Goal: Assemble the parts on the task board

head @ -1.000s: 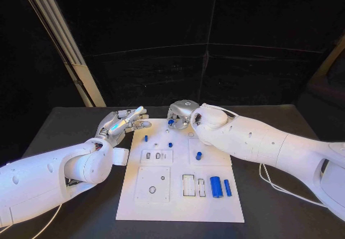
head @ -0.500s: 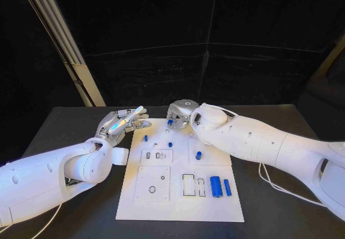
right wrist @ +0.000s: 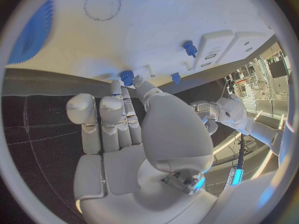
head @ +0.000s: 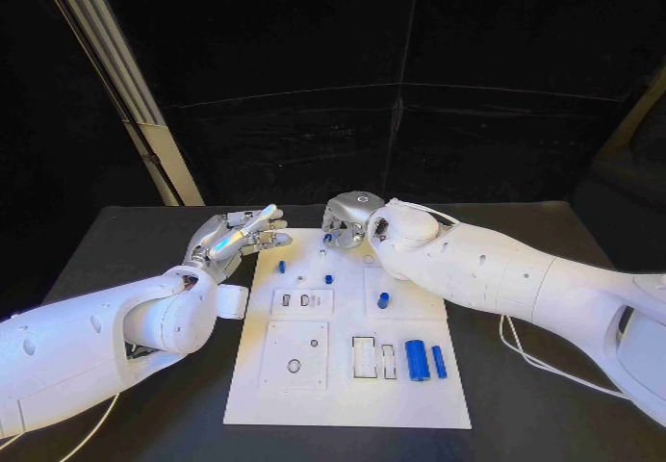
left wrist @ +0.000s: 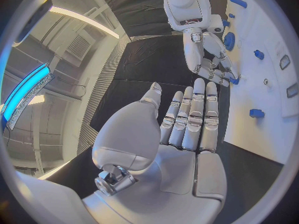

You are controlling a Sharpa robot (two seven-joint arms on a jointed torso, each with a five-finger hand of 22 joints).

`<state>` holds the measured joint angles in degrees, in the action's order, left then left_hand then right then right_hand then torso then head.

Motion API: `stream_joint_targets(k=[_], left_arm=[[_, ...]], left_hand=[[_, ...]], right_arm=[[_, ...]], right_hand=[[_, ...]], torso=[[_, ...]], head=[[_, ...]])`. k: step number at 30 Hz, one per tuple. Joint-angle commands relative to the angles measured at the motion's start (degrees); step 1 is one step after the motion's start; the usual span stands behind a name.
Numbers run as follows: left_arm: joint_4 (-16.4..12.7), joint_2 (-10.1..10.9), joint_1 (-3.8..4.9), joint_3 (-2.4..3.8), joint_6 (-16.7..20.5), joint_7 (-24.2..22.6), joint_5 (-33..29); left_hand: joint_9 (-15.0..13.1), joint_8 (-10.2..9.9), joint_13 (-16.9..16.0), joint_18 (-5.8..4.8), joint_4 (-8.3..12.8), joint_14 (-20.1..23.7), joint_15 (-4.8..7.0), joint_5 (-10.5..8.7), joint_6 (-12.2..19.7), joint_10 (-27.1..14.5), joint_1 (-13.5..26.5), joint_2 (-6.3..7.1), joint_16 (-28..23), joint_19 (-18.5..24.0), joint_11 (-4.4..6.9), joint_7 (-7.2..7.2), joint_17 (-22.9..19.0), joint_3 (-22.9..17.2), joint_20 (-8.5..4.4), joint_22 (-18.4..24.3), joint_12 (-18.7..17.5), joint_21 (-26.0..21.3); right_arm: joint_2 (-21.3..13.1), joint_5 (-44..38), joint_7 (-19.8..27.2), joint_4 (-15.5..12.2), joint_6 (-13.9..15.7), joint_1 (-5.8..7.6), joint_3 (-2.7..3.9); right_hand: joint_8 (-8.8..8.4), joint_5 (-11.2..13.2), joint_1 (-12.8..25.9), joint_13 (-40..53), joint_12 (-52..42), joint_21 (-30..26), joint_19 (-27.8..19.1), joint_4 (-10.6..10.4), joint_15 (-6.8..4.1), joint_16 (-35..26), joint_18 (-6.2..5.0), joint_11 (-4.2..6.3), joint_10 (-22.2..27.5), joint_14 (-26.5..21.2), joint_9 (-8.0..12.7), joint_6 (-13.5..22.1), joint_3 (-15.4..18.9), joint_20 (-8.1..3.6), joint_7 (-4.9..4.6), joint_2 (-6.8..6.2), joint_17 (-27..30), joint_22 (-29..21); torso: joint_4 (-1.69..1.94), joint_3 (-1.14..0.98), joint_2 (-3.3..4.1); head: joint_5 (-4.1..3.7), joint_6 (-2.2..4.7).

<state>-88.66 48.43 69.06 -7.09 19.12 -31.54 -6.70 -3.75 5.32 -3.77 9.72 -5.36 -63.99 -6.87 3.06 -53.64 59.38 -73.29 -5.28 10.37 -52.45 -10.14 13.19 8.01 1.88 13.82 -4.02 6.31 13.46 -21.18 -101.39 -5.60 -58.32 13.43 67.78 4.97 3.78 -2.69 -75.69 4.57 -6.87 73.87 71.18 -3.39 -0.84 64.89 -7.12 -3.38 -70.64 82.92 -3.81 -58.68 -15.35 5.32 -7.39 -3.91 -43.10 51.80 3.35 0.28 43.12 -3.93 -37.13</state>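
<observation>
At task board (head: 347, 385) far end, right hand (head: 350, 219) pinches blue part (right wrist: 127, 77); left hand (head: 236, 237) spread beside.

My two arms are smooth white shells, bulbous at the joints. My left hand (head: 239, 236) and right hand (head: 351, 219) are silver metal with pale segmented fingers (left wrist: 190, 119). A thin white cable (head: 555, 366), lower right of the head view, seems to trail from my right arm.

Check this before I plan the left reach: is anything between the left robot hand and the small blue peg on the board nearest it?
Nothing visible. The left robot hand is open beside the task board; only bare board lies between it and the blue peg.
</observation>
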Motion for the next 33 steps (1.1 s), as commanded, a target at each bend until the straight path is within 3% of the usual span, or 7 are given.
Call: stream_joint_targets(k=[1,9,15,22,25,28,33], left_arm=[[-0.1,0.0,0.12,0.05,-0.4,0.0,0.3],[0.2,0.1,0.12,0.04,-0.5,-0.2,0.3],[0.7,0.5,0.12,0.04,-0.4,-0.4,0.3],[0.8,0.8,0.12,0.03,-0.4,-0.5,0.3],[0.8,0.8,0.11,0.02,-0.4,-0.5,0.3],[0.9,0.7,0.10,0.00,-0.4,-0.5,0.3],[1.2,0.5,0.09,-0.03,-0.6,-0.6,0.3]], left_hand=[[0.1,-0.4,0.1,0.85,0.3,-0.1,-0.48,0.01,0.2,-0.4,-0.4,-0.31,-0.2,-0.3,-0.13,0.36,0.1,0.1,0.04,0.1,-0.3,-0.4],[0.1,-0.4,0.1,0.85,0.4,0.0,-0.49,0.01,0.2,-0.5,-0.5,-0.31,-0.3,-0.3,-0.14,0.36,0.1,0.1,0.05,0.1,-0.3,-0.4],[0.1,-0.4,0.0,0.85,0.4,0.0,-0.49,0.01,0.2,-0.5,-0.5,-0.31,-0.3,-0.3,-0.14,0.35,0.1,0.1,0.05,0.1,-0.4,-0.4],[0.1,-0.4,0.0,0.85,0.4,0.0,-0.49,0.01,0.2,-0.5,-0.5,-0.31,-0.3,-0.3,-0.14,0.35,0.1,0.1,0.05,0.1,-0.4,-0.4],[0.0,-0.4,0.0,0.85,0.4,0.0,-0.49,0.01,0.2,-0.4,-0.5,-0.31,-0.3,-0.3,-0.13,0.35,0.1,0.1,0.05,0.1,-0.4,-0.4],[0.0,-0.4,0.0,0.85,0.4,-0.1,-0.49,0.01,0.2,-0.4,-0.5,-0.31,-0.3,-0.3,-0.13,0.34,0.1,0.1,0.05,0.1,-0.4,-0.4],[0.0,-0.4,0.0,0.86,0.5,-0.1,-0.48,0.01,0.1,-0.4,-0.6,-0.32,-0.3,-0.3,-0.10,0.29,0.1,0.1,0.05,0.1,-0.4,-0.5]], right_arm=[[0.0,-0.1,-0.3,-0.2,0.7,0.13,0.01],[-3.0,1.5,0.3,-3.4,5.4,0.11,0.02],[-10.4,7.4,1.6,-11.4,8.1,0.10,0.08],[-20.8,15.3,-0.8,-20.5,3.1,0.12,0.57],[-23.5,16.0,-2.6,-22.0,0.9,0.12,0.66],[-25.8,16.0,-4.9,-23.0,-1.3,0.12,0.71],[-26.9,15.9,-7.8,-22.6,-3.2,0.12,0.73]], right_hand=[[-0.21,-0.1,0.1,0.0,-0.2,0.1,-0.1,0.0,-0.41,-0.1,0.14,0.04,-0.5,0.1,0.0,0.3,0.3,-0.33,-0.08,-0.49,0.0,0.1],[-0.25,-0.1,1.3,-0.1,0.8,-0.3,-0.6,-0.8,-0.11,-0.4,0.05,-0.40,1.1,0.0,0.1,2.1,2.1,-0.19,-0.52,-1.84,0.6,-0.7],[-0.10,-0.3,1.5,1.1,-0.9,0.0,-0.2,-1.5,-0.20,0.1,0.10,-0.24,-1.9,0.2,0.0,2.8,4.1,-0.16,-0.53,-2.17,-0.3,-0.2],[0.49,-1.2,0.8,7.5,-9.1,1.9,1.8,-2.8,-0.84,2.1,0.73,0.52,-9.1,1.0,-0.3,3.9,7.9,-0.69,-0.63,-3.03,-3.3,3.6],[0.94,-3.6,0.6,12.0,-14.0,3.0,2.8,-3.6,-1.22,3.4,1.10,1.00,-9.8,1.3,-0.4,3.4,9.6,-1.07,-0.24,-3.10,-5.1,5.7],[1.24,-4.7,-1.1,25.8,-26.7,4.7,4.1,-5.8,-1.21,4.5,1.71,0.93,-4.1,1.3,-0.4,4.2,12.8,-1.01,-0.36,-1.96,-6.4,9.0],[1.19,-6.9,-2.4,41.5,-41.5,5.9,4.7,-8.6,-0.74,5.1,2.00,0.37,-3.2,1.3,-0.3,6.1,15.2,-0.50,-0.95,-1.34,-6.9,11.2]], torso=[[0.02,0.00,0.00],[-0.07,-0.11,-0.11],[-0.26,-0.10,-0.27],[-1.17,-0.44,-0.77],[-1.59,-0.62,-0.93],[-1.93,-0.80,-1.07],[-2.09,-0.96,-1.09]], head=[[-0.03,0.02],[-0.06,0.39],[-0.07,1.06],[0.25,1.43],[0.30,1.45],[0.22,1.43],[0.03,1.43]])
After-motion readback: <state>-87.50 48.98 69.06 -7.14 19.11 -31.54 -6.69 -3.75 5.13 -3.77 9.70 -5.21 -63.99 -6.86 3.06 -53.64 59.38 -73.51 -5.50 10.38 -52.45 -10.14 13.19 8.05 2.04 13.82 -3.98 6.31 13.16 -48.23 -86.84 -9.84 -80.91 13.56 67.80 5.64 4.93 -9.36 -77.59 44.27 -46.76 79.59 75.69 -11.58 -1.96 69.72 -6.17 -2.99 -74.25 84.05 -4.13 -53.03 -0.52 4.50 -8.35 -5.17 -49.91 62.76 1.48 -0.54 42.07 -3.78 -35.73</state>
